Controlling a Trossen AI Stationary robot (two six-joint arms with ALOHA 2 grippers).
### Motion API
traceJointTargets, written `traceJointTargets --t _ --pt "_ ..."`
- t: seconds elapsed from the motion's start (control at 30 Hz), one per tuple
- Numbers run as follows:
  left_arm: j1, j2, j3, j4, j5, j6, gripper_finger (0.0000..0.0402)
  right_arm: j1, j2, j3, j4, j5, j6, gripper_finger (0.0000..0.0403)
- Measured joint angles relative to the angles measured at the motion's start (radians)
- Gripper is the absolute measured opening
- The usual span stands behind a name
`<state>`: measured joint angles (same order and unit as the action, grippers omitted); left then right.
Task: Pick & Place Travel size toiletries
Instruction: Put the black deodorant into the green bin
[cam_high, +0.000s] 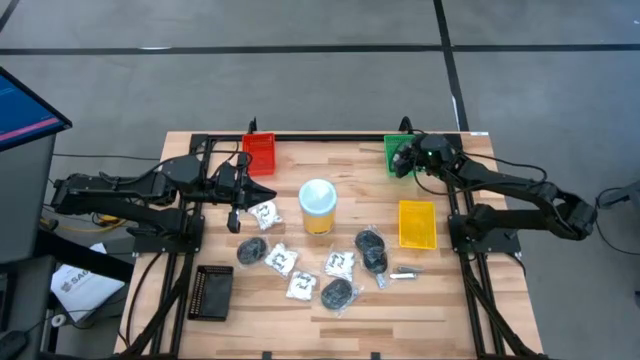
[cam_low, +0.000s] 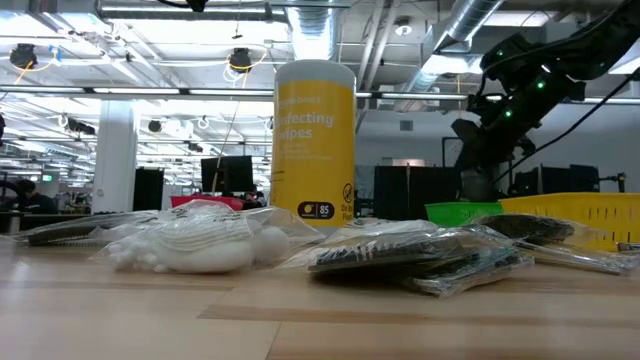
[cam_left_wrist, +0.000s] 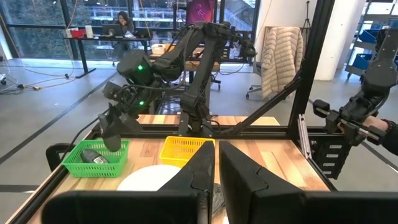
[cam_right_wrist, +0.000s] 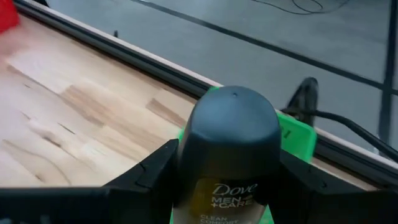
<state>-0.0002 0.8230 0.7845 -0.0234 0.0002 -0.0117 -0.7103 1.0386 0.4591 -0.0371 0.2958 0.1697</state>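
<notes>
Risk: the deodorant stick (cam_right_wrist: 229, 155) may tip or catch the rim of the green tray (cam_high: 399, 152) when let go. It sits high between the jaws over the tray, and another item already lies inside. A release off-centre could send it onto the table (cam_high: 470, 290).

Right gripper (cam_high: 408, 160): over the green tray at the far right corner, jaws clamped on the deodorant's sides, dark cap forward.

Left gripper (cam_high: 236, 208): near the red tray (cam_high: 260, 152), above a white sachet (cam_high: 265, 214), fingers (cam_left_wrist: 199, 177) closed, holding nothing.

Other toiletries lie scattered around the yellow tub (cam_high: 318, 206).
</notes>
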Motion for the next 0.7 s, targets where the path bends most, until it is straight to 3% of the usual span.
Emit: traceJointTargets --t 0.7 --pt "0.000 0.000 0.000 0.000 0.000 0.000 0.0016 -0.040 0.002 -0.090 0.098 0.020 0.040 0.0180"
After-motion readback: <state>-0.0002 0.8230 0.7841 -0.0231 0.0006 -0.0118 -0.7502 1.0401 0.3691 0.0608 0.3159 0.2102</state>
